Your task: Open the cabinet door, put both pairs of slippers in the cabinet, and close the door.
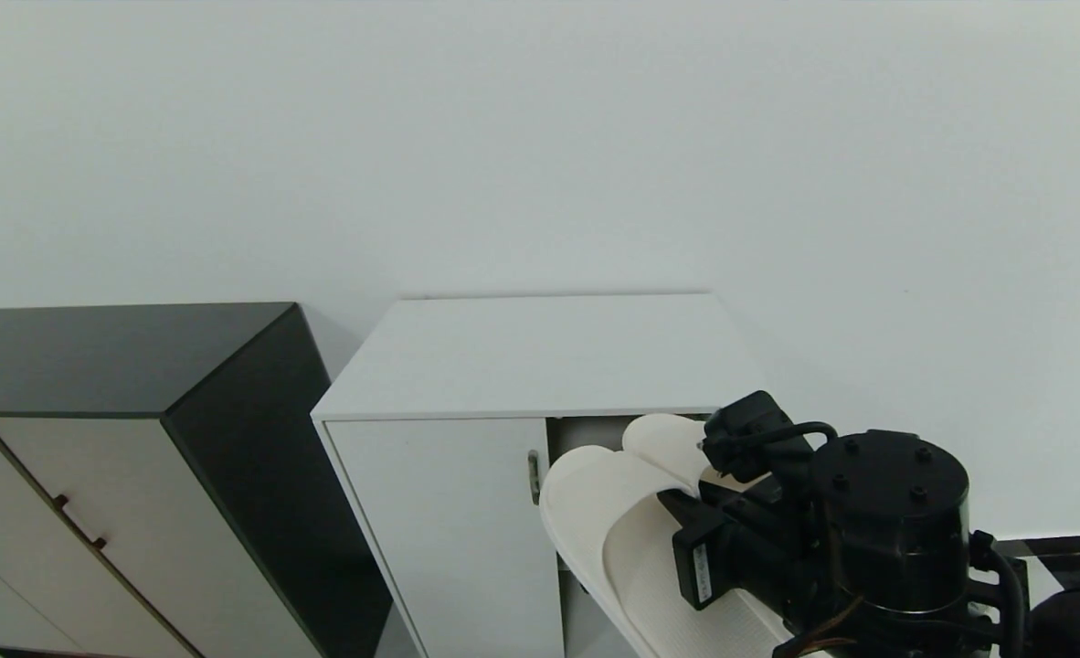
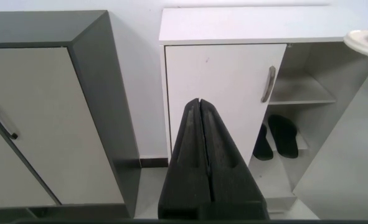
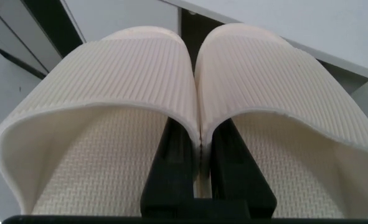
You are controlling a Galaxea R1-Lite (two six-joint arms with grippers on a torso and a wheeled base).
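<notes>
Right wrist view showed your right end effector (image 3: 200,137) clamped on the slippers (image 3: 140,74) by their inner walls, with the cabinet (image 1: 540,356) opening just ahead. Their toes rode high, so you risked snagging the cabinet's top edge and twisting one loose.

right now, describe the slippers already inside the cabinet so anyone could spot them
Find the white cabinet beside the black-topped cabinet; its right half stands open. Below the bare upper shelf lies the black pair of slippers, unlike the cream pair clamped in the right gripper.
</notes>
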